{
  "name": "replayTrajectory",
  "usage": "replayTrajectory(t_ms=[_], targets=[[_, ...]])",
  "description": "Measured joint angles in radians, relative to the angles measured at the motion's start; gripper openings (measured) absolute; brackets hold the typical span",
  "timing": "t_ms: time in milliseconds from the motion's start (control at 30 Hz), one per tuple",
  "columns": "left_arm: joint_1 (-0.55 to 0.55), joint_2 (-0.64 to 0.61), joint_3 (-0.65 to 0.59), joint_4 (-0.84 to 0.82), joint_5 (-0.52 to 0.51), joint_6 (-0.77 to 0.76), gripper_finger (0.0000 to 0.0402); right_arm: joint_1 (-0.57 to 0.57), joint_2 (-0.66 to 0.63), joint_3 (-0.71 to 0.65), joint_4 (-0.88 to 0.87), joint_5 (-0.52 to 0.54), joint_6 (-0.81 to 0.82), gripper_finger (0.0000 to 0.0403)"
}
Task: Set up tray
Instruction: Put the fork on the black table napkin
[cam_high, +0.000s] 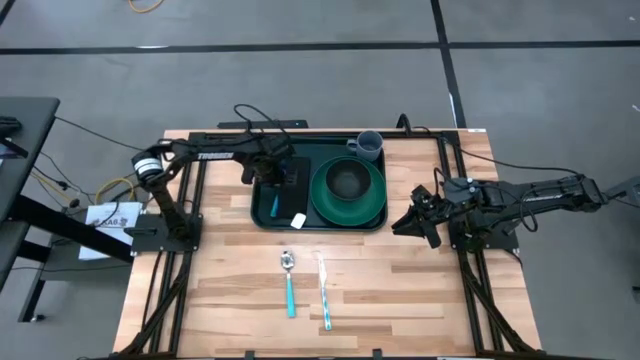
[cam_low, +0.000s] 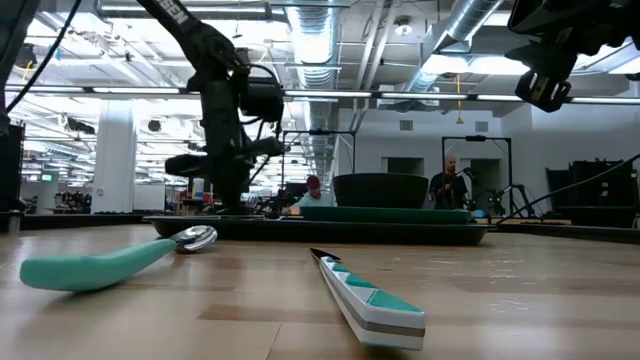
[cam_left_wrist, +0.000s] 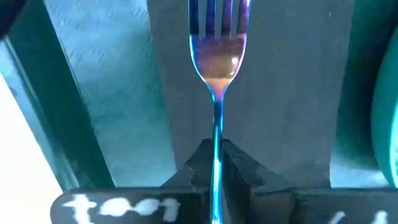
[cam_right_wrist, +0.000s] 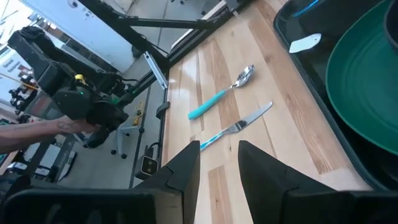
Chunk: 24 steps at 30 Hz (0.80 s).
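The dark green tray (cam_high: 320, 228) lies at the table's far middle. It carries a round green plate (cam_high: 372, 205) with a dark bowl (cam_high: 347, 181), a grey mug (cam_high: 368, 146) at its far right corner, and a flat black rectangle (cam_left_wrist: 280, 93) on its left part. My left gripper (cam_high: 282, 182) stands over that left part, pointing down, shut on a fork (cam_left_wrist: 217, 62). The fork's teal handle (cam_high: 273, 205) shows toward the near rim. My right gripper (cam_high: 408, 222) waits open just right of the tray, above the table. My left gripper (cam_left_wrist: 216, 152) pinches the fork's thin metal neck (cam_left_wrist: 216, 127) between its two fingers, just behind the tines' base. The fingers come from above, across the fork. The tines reach out over the black rectangle; whether the fork rests on it, I cannot tell.
A teal-handled spoon (cam_high: 289, 280) and a teal-handled knife (cam_high: 324, 290) lie side by side on the bare wood near the table's near middle. A small white tag (cam_high: 298, 220) sits at the tray's near rim, left of its middle. A person's hand (cam_right_wrist: 37, 127) shows beyond the table.
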<state>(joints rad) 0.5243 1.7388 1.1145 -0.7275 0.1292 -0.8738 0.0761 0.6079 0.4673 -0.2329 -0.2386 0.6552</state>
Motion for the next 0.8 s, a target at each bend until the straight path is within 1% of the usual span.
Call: replayTrajectory(t_ms=[133,267,400,800], targets=[[0.005,-0.001,0.0,0.03,-0.033,0.0,0.0,0.0,0.0,0.0,0.0,0.0,0.0,0.0102],[0.017,-0.002,0.0,0.028,-0.021,0.004,0.0,0.0,0.0,0.0,0.0,0.0,0.0,0.0102],[0.017,-0.002,0.0,0.028,-0.054,0.01,0.0,0.0,0.0,0.0,0.0,0.0,0.0,0.0102],[0.028,0.033,0.001,0.062,-0.038,0.022,0.0,0.0,0.0,0.0,0.001,0.001,0.001,0.0102]])
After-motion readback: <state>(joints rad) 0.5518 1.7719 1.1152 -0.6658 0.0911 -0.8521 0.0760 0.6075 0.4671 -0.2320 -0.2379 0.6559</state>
